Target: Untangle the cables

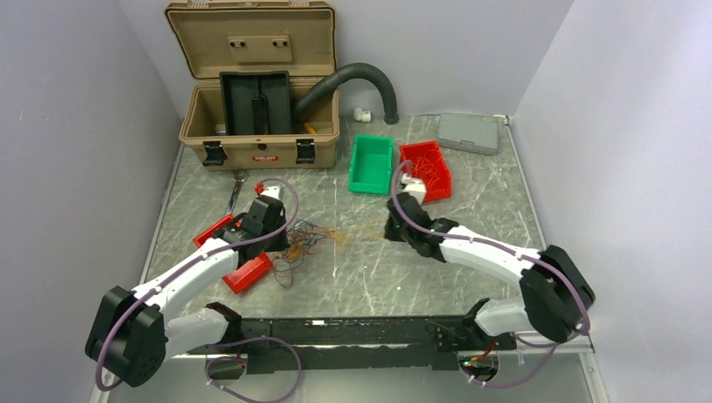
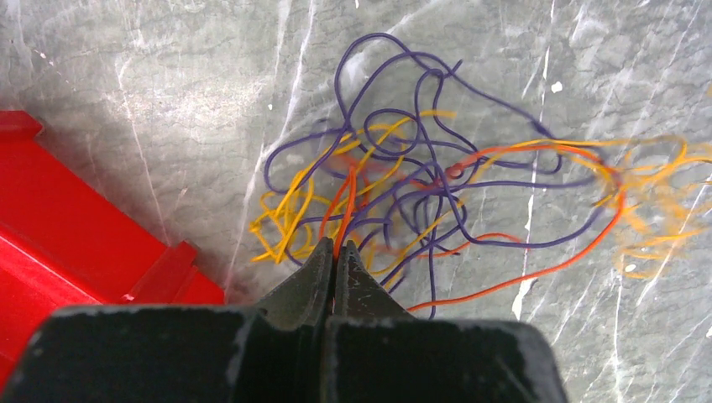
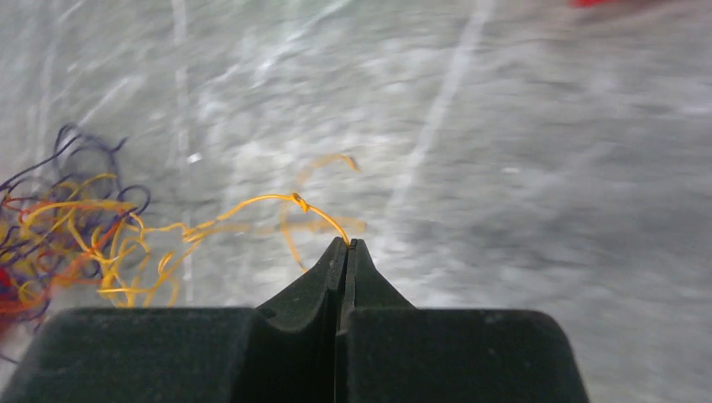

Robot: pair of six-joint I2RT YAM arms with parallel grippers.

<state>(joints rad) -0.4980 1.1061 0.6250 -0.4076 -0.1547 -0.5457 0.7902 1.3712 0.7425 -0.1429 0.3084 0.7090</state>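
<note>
Blur spoils most of the right wrist view. The table (image 3: pixel 520 168) is smeared there, and the cables (image 3: pixel 84 235), at 9 o'clock of that picture, run off its left edge, so their far part is cut off. In the top view the fingertips of both arms are hidden under their own wrists, and the thin strands are hard to tell one from another. A red plastic piece (image 2: pixel 75 227) fills the 8 o'clock corner of the left wrist view and is also cut by the frame.

The cables lie on the table near its middle, between the two arms and closer to the left one. The left gripper (image 2: pixel 336 248) has its jaws pressed together on an orange-red strand at the near edge of the tangle. The purple, yellow and orange loops spread from its tips toward 12 and 2 o'clock. The right gripper (image 3: pixel 346 243) is closed as well. A single yellow strand comes out from between its tips and curves toward 10 o'clock to join the main bundle. This strand seems to carry a small knot just beyond the tips, though the blur makes that uncertain. A few more yellow loops lie on the table at 11 o'clock of the tips. From above, a faint orange trail runs from the bundle toward 3 o'clock, to the right gripper.
</note>
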